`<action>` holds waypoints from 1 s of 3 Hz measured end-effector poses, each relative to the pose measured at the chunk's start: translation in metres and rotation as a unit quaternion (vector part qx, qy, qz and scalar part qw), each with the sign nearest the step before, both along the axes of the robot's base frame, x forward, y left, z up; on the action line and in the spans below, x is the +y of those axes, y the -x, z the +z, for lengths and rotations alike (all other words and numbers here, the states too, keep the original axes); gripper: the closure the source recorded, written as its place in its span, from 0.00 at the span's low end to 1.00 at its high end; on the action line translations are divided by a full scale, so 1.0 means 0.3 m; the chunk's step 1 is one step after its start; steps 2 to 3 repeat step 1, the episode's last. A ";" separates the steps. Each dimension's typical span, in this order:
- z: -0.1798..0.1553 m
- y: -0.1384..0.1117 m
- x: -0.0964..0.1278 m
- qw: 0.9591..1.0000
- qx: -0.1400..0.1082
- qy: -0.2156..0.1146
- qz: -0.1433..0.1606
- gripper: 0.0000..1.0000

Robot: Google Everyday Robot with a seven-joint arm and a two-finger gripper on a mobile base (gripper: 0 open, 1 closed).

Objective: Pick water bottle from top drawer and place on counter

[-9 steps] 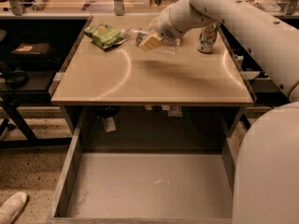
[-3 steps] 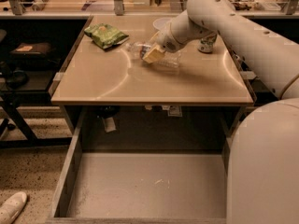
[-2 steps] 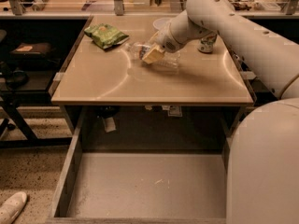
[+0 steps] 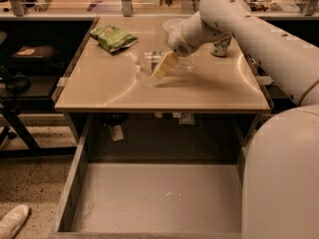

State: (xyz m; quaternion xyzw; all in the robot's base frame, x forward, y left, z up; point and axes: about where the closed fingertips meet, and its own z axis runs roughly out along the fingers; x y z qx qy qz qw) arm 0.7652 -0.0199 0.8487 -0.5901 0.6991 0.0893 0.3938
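Observation:
The water bottle (image 4: 146, 63) lies on its side on the beige counter (image 4: 109, 91), near its middle, with its white cap pointing to the front left. My gripper (image 4: 165, 64) reaches in from the right and is open just above the bottle's body, low over the counter. The top drawer (image 4: 159, 198) is pulled out below the counter's front edge, and its grey bottom is bare.
A green snack bag (image 4: 112, 36) lies at the counter's back left. A green-white drink can (image 4: 221, 47) stands at the back right behind my arm. My white arm and body fill the right side. A dark table (image 4: 20, 83) stands to the left, and a shoe (image 4: 12, 222) shows on the floor.
My gripper has brought the bottle down and a little to the front left, from above the counter to lying on it.

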 end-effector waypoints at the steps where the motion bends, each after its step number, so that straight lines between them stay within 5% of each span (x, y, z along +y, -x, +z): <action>1: 0.000 0.000 0.000 1.000 0.000 0.000 0.000 0.00; 3: 0.000 0.000 0.000 1.000 0.000 0.000 0.000 0.00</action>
